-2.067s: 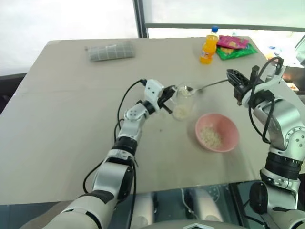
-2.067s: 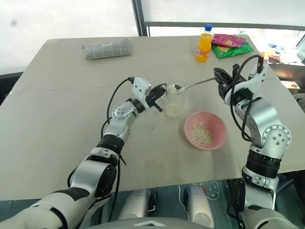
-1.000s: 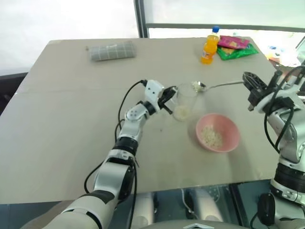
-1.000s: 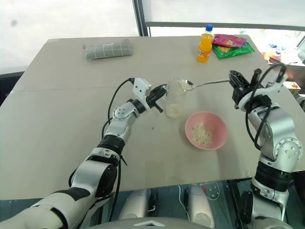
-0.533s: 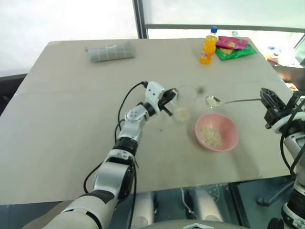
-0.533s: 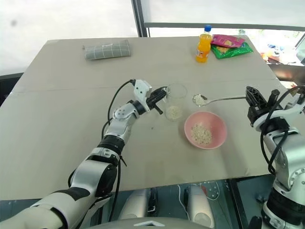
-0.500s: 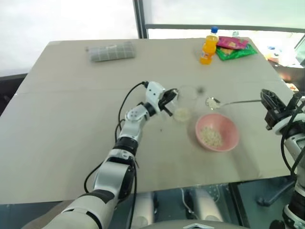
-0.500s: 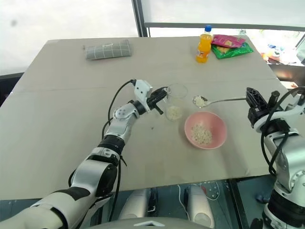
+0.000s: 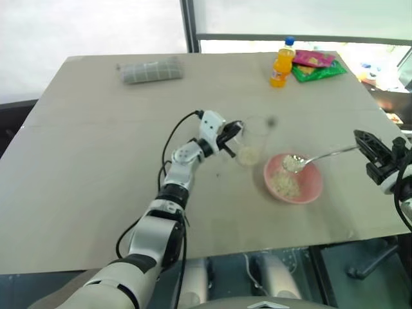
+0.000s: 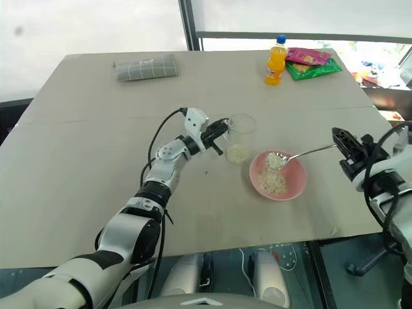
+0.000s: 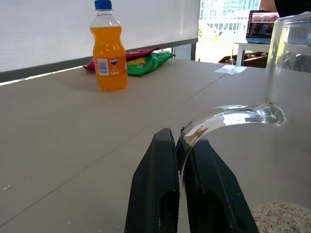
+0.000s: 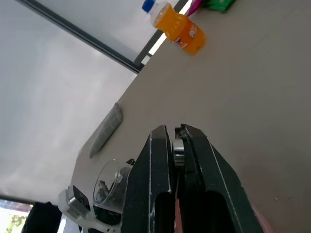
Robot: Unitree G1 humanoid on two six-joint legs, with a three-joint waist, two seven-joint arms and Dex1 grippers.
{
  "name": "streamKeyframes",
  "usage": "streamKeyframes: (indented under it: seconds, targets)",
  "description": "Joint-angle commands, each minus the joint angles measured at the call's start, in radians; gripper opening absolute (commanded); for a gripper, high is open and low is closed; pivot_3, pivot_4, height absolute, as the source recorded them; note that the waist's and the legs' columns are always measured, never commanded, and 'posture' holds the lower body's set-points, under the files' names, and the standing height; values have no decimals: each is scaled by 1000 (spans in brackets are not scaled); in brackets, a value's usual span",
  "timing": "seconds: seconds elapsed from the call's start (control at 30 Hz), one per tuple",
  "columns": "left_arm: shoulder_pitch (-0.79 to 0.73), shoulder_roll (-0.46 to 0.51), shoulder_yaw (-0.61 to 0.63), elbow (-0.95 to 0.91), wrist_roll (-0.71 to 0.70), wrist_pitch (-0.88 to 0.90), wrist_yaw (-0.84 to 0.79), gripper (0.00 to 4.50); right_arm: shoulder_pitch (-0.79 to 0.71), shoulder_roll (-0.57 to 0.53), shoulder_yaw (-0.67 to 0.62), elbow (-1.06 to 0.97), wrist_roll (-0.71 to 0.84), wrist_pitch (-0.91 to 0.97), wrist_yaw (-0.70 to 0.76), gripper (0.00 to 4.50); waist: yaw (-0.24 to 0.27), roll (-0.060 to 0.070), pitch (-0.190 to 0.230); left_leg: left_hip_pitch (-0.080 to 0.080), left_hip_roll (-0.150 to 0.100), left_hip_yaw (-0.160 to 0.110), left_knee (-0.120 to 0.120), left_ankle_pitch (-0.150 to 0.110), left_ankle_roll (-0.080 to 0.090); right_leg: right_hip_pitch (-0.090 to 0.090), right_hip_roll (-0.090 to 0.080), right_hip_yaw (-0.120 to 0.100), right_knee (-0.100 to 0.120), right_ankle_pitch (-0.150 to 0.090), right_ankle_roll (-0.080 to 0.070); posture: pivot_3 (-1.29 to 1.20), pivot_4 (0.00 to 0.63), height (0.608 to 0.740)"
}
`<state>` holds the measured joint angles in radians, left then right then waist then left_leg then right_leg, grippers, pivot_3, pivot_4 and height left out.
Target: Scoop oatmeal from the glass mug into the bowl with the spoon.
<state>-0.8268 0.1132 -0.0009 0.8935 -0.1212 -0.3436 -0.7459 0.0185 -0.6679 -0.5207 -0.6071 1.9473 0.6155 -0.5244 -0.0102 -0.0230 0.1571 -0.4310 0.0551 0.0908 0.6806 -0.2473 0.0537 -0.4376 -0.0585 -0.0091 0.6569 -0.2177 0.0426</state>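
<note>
Spoon (image 10: 297, 154), clamped in the right gripper (image 10: 343, 143), carries oatmeal (image 10: 276, 163) over the pink bowl (image 10: 293, 187). Left gripper (image 10: 217, 134) pinches the glass mug (image 10: 239, 138) handle. Beige table (image 10: 84, 167) beside bright windows; orange bottle (image 10: 275, 60) at far edge.

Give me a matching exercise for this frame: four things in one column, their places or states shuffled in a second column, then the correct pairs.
Things:
1. spoon
2. mug
3. orange bottle
4. bowl

Places or states:
A. standing at the table's far edge, beside snack packets
B. handle pinched by the left gripper
C. held by the right gripper, its tip with oatmeal over the bowl
D. pink, on the table, with oatmeal inside

Pairs: 1-C, 2-B, 3-A, 4-D
</note>
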Motion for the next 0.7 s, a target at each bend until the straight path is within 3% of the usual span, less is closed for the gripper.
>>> streamKeyframes:
  seconds: [0.03,0.4,0.7]
  targets:
    - [-19,-1,5,-17,-7,-21,-6,33,-15,-92,4,-29,-12,28,47,0,1,0,0,0,0,0,0,0,0,0,0,0,0,0,0,0,150,740]
    - [-16,-6,7,-17,-9,-24,-1,33,-165,-401,131,-89,-384,140,253,0,3,0,0,0,0,-2,3,0,0,1,0,-1,0,0,0,0,150,740]
    - [-13,-6,10,-22,-11,-23,0,33,-254,-522,201,-143,-645,179,499,0,9,-1,0,-1,0,-2,3,0,0,2,0,-2,-1,0,0,0,150,740]
